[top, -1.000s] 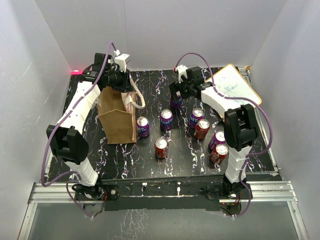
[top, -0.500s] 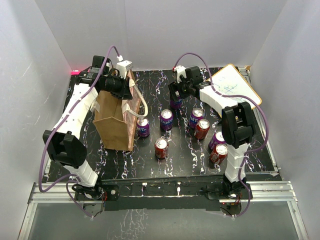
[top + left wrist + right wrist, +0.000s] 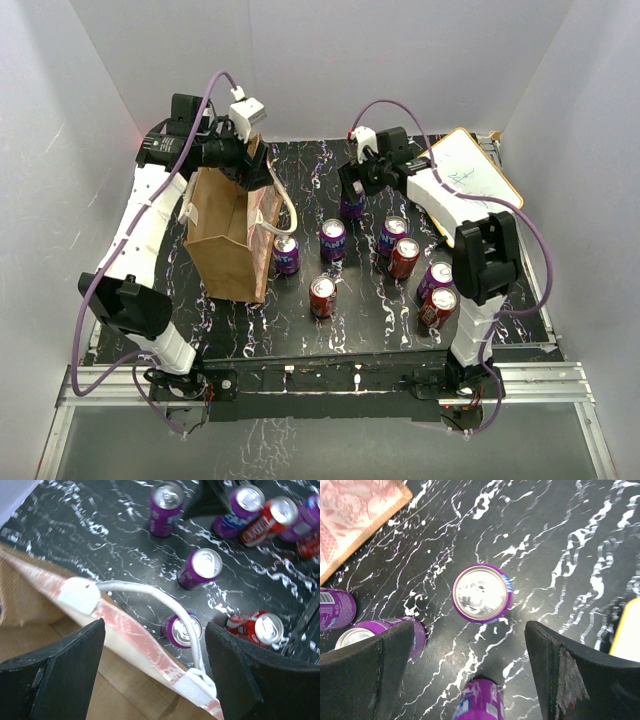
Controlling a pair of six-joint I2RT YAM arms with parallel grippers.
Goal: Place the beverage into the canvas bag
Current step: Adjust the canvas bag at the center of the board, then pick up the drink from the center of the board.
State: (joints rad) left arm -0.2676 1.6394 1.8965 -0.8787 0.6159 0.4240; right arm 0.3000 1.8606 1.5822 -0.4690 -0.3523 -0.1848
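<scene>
A: Which containers are there, and what is in them?

B: One, the bag (image 3: 228,240). It stands upright at the left of the table (image 3: 300,335), mouth up, under the left gripper (image 3: 155,625). The left wrist view shows a strip of plain brown inner wall. The bottom is hidden, so I cannot tell what it holds.

A: And the drink?

B: The far can (image 3: 352,207) is purple and upright on the table at the back, well apart from the bag, below the right gripper (image 3: 470,625). The other cans (image 3: 333,239), purple and red, stand upright nearer the arms. One purple side can (image 3: 182,630) is just beside the bag.

A: Jaws?

B: Both pairs are spread wide and pinch nothing. The left ones frame the bag's rim, the right ones frame the far can's lid without touching it.

A: Materials?

B: The bag is boxy, stiff and kraft-brown, with reddish print on one side. Its cream woven handle (image 3: 150,592) is sewn on with patches. The cans are cylinders with shiny silver lids. The table is glossy black with white veins. A white board (image 3: 468,172) with a yellow-brown rim lies at the far right.

A: What does one view add?

B: The top view and the left wrist view show every can. The left wrist view shows the handle looping across the side can. The right wrist view shows the far can's lid from straight above, plus a printed corner of the bag.
</scene>
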